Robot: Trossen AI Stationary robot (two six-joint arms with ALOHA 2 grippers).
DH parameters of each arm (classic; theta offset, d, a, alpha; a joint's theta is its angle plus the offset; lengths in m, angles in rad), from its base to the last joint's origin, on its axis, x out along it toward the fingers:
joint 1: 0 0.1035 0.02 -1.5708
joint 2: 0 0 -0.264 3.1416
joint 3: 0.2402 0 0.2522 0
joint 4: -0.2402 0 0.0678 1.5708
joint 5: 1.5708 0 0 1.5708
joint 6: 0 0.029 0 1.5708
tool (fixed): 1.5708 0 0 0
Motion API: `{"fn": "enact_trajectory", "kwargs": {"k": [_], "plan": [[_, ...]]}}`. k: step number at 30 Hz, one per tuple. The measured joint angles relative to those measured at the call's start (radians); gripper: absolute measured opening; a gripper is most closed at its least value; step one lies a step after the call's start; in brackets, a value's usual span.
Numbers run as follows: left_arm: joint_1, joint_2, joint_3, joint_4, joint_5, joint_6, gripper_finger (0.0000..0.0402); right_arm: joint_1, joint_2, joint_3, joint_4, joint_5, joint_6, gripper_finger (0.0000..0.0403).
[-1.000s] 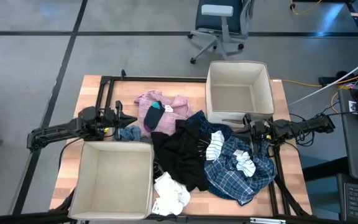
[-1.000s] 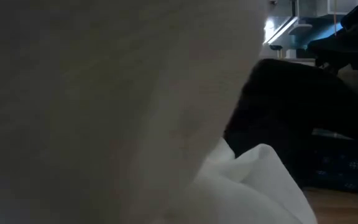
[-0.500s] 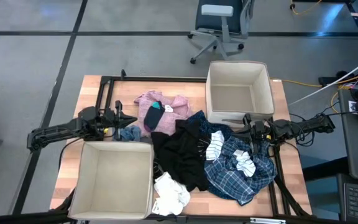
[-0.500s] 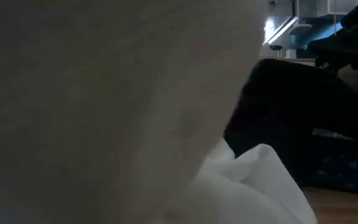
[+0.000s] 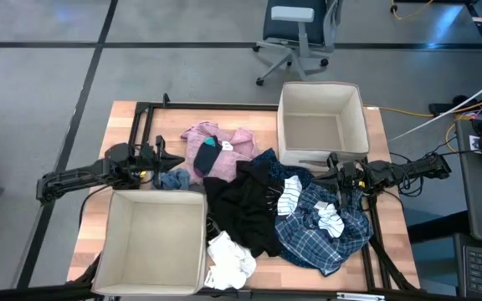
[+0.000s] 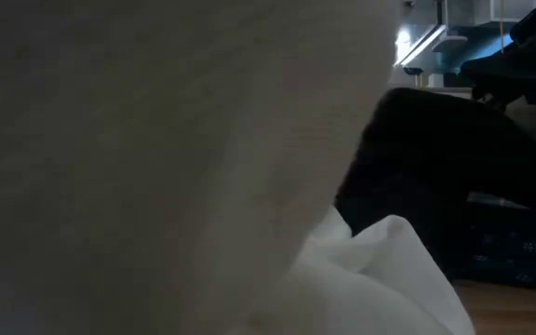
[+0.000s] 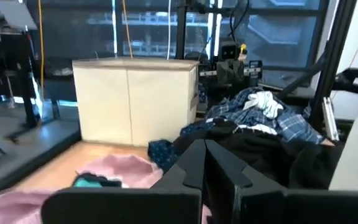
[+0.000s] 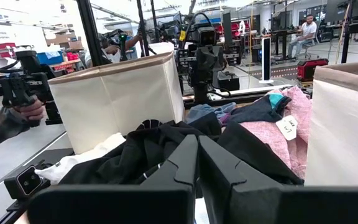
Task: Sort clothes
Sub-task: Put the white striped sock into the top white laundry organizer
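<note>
The clothes (image 5: pixel 266 209) lie heaped mid-table (image 5: pixel 124 117) between two beige bins (image 5: pixel 320 121), with the left gripper (image 5: pixel 176 160) and right gripper (image 5: pixel 329 175) both closed, empty, flanking the pile

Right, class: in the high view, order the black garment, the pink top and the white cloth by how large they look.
1. black garment
2. pink top
3. white cloth

All lie on the table, so nearness hardly matters.
</note>
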Motion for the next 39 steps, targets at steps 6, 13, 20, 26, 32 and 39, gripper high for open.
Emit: {"fn": "enact_trajectory", "kwargs": {"k": [6, 13, 20, 26, 32, 39], "plan": [[0.000, 0.000, 0.000, 0.001, 0.000, -0.119, 0.0001, 0.000, 0.000, 0.000, 0.005, 0.016, 0.000, 0.0019], [0.000, 0.000, 0.000, 0.025, 0.002, -0.141, 0.0001, 0.000, 0.000, 0.001, 0.008, 0.031, -0.005, 0.0019], [0.000, 0.000, 0.001, 0.169, 0.052, -0.114, 0.0001, 0.000, 0.000, 0.072, -0.001, 0.050, -0.029, 0.0019], [0.000, 0.000, 0.003, 0.323, 0.064, -0.105, 0.0001, 0.001, 0.015, 0.176, -0.078, 0.051, -0.091, 0.0019], [0.001, 0.008, 0.022, 0.361, -0.023, -0.056, 0.0001, 0.000, 0.131, 0.300, -0.149, 0.051, -0.171, 0.0019], [0.001, 0.159, 0.138, 0.354, -0.043, 0.023, 0.0001, 0.000, 0.401, 0.521, -0.320, 0.117, -0.217, 0.0019]]}}
